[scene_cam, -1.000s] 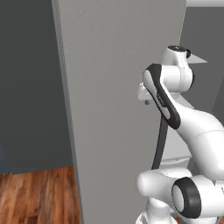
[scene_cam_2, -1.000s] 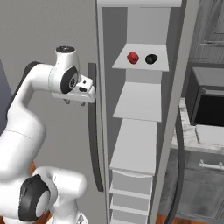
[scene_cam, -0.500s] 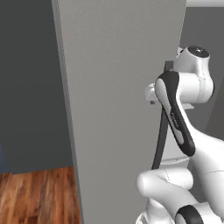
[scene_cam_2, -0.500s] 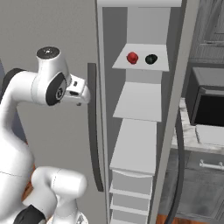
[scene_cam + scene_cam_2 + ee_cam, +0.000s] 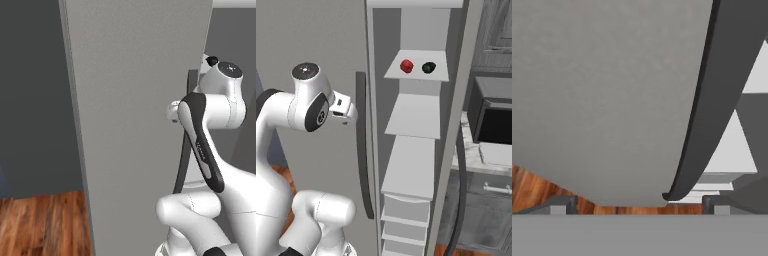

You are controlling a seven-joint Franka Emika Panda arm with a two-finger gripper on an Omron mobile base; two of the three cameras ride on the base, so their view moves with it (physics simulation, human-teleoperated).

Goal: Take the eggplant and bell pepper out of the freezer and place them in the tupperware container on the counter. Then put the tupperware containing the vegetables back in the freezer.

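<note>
The freezer stands open, its grey door swung out to the left. On an upper white shelf lie the red bell pepper and, to its right, the dark eggplant. My gripper hovers just left of the door's long dark handle. In the hand view the gripper is open, fingertips wide apart, with the handle curving close in front and nothing held. The pale tupperware container rests on the marble counter at far right.
A black-fronted microwave sits above the tupperware. Grey cabinets with a silver drawer handle lie under the counter. The door blocks most of the left base view, with wood floor beside it. Lower freezer shelves and drawers are bare.
The arm's upper joints have swung outward, away from the door, while the hand stays beside the handle, a little lower. The door and the vegetables have not moved.
</note>
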